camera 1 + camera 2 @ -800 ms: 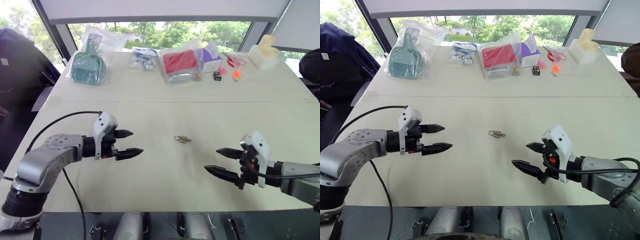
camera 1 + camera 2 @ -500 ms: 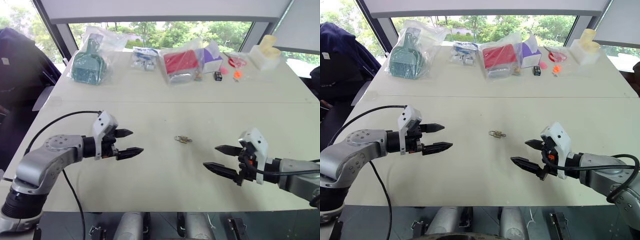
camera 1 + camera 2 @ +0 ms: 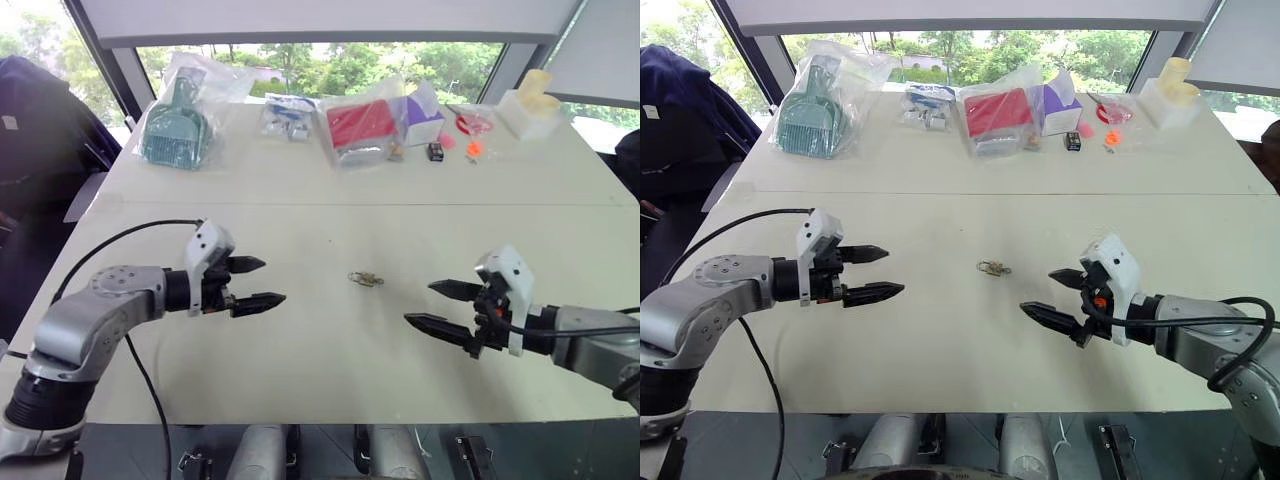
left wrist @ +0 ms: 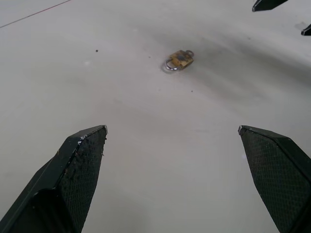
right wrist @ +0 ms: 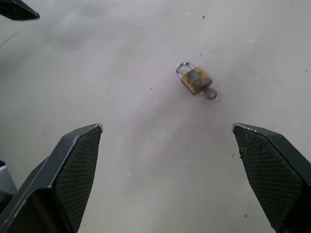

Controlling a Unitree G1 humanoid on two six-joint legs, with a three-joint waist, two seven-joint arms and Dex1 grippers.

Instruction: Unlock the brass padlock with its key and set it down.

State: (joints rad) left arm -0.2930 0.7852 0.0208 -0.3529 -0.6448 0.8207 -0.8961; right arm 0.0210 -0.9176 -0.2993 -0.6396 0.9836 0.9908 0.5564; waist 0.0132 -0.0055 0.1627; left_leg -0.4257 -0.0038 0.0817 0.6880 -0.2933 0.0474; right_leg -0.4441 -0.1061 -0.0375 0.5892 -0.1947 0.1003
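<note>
The brass padlock lies flat on the white table, between my two grippers, nearer the right one. Its thin silvery shackle is seated in the body in the right wrist view, where the padlock has the key sticking out of its bottom as a small grey stub. My left gripper hovers open to the padlock's left, pointing at it. From the right, my right gripper also points at it, open and empty. Neither touches the padlock.
Along the far edge sit a bagged green scoop, a bagged red pack, a purple box, a small black block and a white holder. A black cable loops over my left arm.
My right gripper has drifted slightly up the picture and a touch toward the padlock. The left gripper and the padlock have stayed put.
</note>
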